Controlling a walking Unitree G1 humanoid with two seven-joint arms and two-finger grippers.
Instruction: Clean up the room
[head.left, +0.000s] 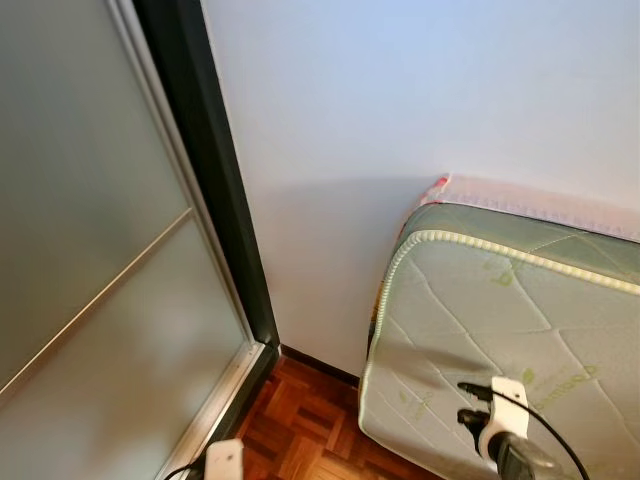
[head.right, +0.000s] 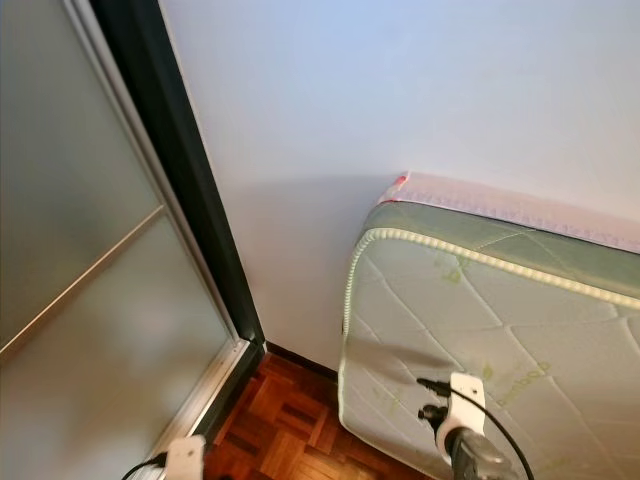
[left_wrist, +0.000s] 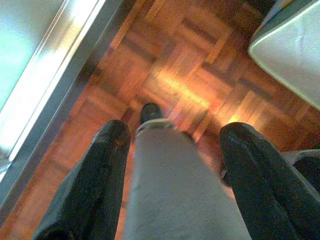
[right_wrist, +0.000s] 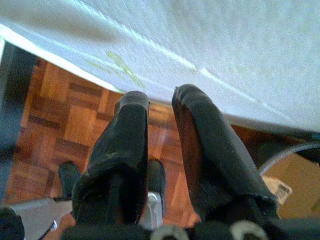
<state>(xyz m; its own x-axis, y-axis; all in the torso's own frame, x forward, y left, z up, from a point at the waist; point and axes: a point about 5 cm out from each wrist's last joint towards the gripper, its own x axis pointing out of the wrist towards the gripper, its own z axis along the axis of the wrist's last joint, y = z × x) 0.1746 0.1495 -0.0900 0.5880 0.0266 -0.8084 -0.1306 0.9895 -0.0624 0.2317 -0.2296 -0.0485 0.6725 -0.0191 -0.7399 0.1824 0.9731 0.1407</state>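
My left gripper (left_wrist: 175, 131) hangs open over the parquet floor (left_wrist: 185, 65), and my own grey leg and black foot (left_wrist: 150, 112) show between its fingers. My right gripper (right_wrist: 160, 97) hangs partly open beside the mattress edge, with nothing between its fingers (right_wrist: 125, 150). The wrist of my right arm (head.left: 502, 420) shows low in front of the mattress. At the bottom of the eye views, beside the door track, is my left arm's wrist (head.left: 224, 462). Both arms hang idle.
A quilted white and green mattress (head.left: 500, 320) with a pink sheet (head.left: 540, 200) at its far edge fills the right. A plain white wall (head.left: 400, 120) is close ahead. A frosted sliding door (head.left: 90, 280) with a dark frame (head.left: 215, 180) stands on the left.
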